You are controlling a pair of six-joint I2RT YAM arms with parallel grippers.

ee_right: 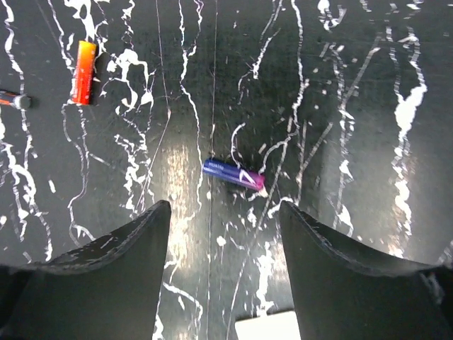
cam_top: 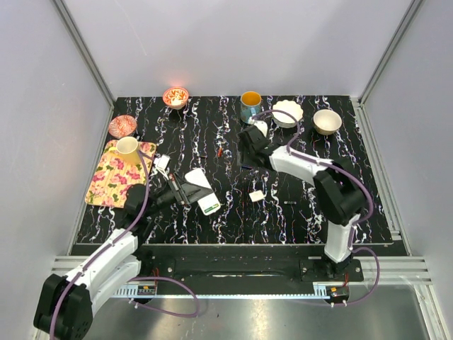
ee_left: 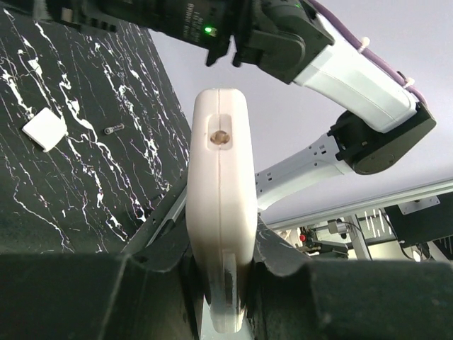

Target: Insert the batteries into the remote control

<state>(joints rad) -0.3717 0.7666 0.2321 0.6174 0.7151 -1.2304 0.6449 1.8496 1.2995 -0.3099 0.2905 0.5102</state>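
Two states: left end effector (ee_left: 219,249) tight on remote control (ee_left: 221,177), right end effector (ee_right: 223,210) wide over bluish battery (ee_right: 233,174).

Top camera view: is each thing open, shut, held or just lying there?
Small flat white remote control: clamped in the left gripper.
left gripper: shut on the remote control.
Slim blue-purple battery: lying loose on the black marbled table.
Slim reddish-orange battery: lying loose on the table.
right gripper: open, empty, over the blue-purple battery.
Small white square cover: lying flat, apart from the remote control.
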